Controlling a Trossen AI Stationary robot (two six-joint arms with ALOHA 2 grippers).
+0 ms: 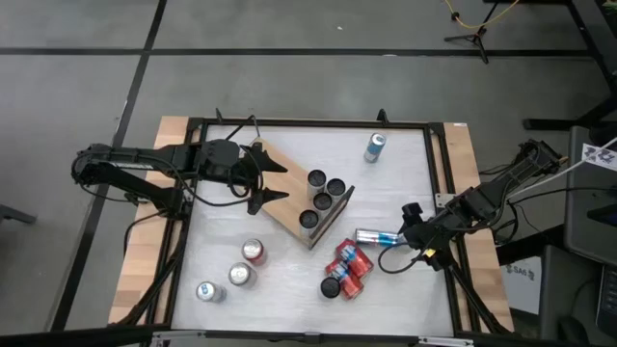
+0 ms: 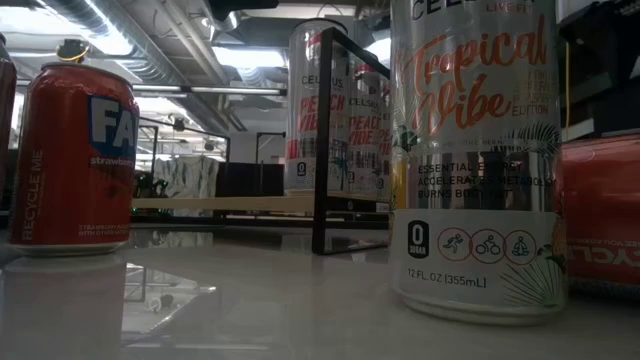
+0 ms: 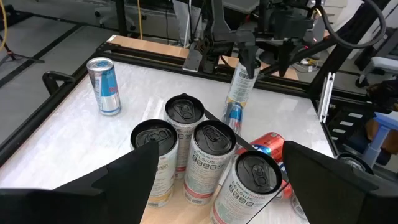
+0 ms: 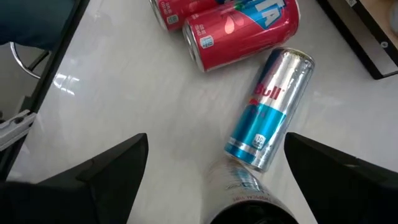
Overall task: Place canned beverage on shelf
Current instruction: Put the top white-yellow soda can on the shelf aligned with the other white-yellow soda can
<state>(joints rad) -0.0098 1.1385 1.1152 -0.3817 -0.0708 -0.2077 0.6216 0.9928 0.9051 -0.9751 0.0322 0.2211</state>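
Right hand (image 1: 405,233) low over the bench's (image 1: 289,289) right side, released, fingers spread wide either side of a silver can (image 4: 239,186); contact impossible to tell. Just beyond, a blue-and-silver can (image 4: 270,109) lying flat, with red cans (image 4: 242,28) past it. Left hand (image 1: 278,183) also released, hovering above the shelf's (image 1: 284,214) left end. Shelf angled mid-bench, four black-topped cans (image 3: 205,149) standing at its right end.
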